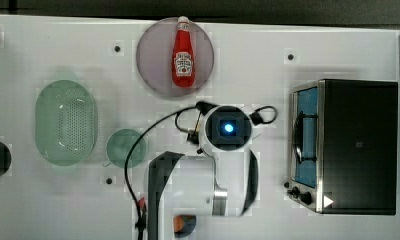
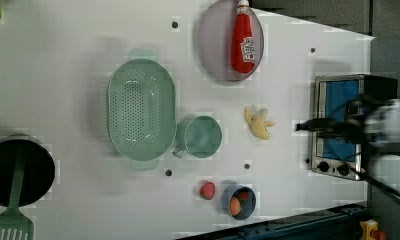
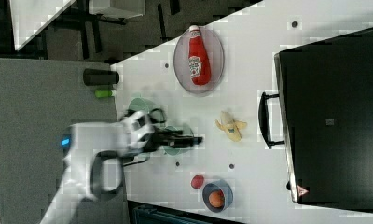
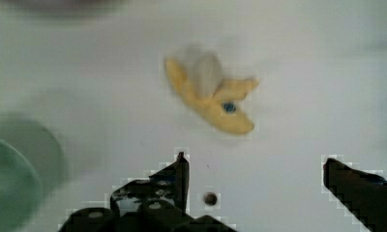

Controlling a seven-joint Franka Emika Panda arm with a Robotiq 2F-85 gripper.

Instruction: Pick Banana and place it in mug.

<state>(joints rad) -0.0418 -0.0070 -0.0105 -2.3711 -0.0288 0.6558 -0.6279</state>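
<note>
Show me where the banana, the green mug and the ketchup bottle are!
banana (image 2: 258, 123): left view, on its yellow peel.
mug (image 2: 203, 136): left view, on the inside of the cup.
ketchup bottle (image 2: 243, 46): left view, on its red body by the label.

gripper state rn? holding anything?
Gripper: open, holding nothing. The banana lies on the table, apart from the fingers.
</note>
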